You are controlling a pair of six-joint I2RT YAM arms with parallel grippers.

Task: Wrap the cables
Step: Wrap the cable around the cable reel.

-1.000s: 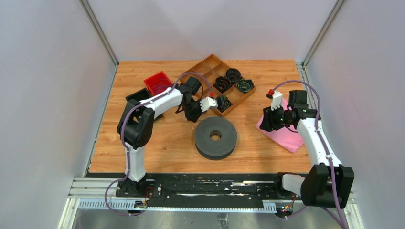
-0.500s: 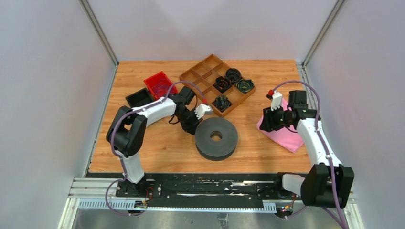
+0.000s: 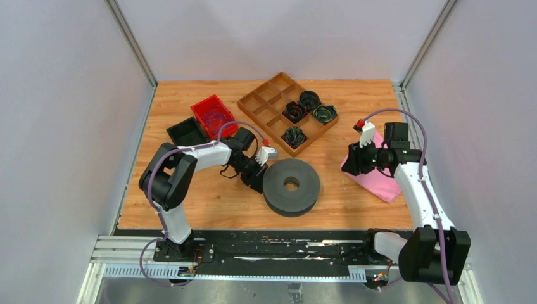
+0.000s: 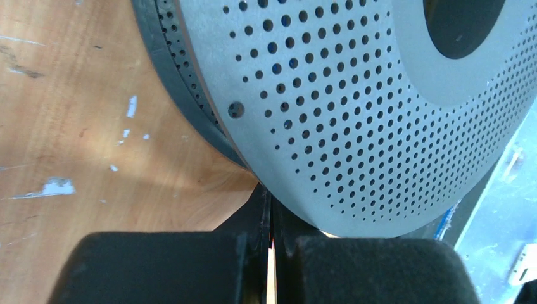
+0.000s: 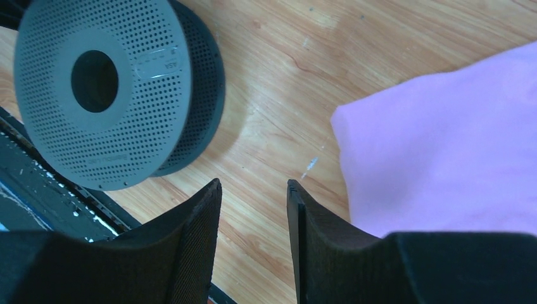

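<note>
Black metal comes first: the base rail [image 3: 272, 247] at the near edge, with both arms reaching out from it over the wooden table [image 3: 215, 202]. Just beyond the rail the grey perforated spool [image 3: 278, 190] lies flat. The left gripper [image 4: 271, 202] is clenched with nothing between its fingers, and its tips sit right at the spool's left rim, low to the wood. To the right, the right gripper [image 5: 253, 190] hangs released and empty above bare table, between the spool and the pink cloth [image 3: 380, 180].

This looks like a positioning step, with the closed left fingers set to nudge or steady the spool and no winding under way, since neither arm holds a strand. The cables [image 3: 295, 112] I can make out are coiled in four compartments of the wooden divided tray [image 3: 260, 87] at the far side. Its other compartments look bare.

The next move probably calls for the right jaws to move in to the spool's right rim while the left stay at the left rim. The red bin [image 3: 197, 116] may hold loose strands, but its contents are too fine to tell. Such thin wire needs a fingertip pinch.

The spool lies close to the rail, so a further push toward the near edge has little margin. Open wood lies left of the spool and between the spool and the cloth. Farther out, the black bin [image 3: 179, 125], the red bin and the tray crowd the left arm's reach.
</note>
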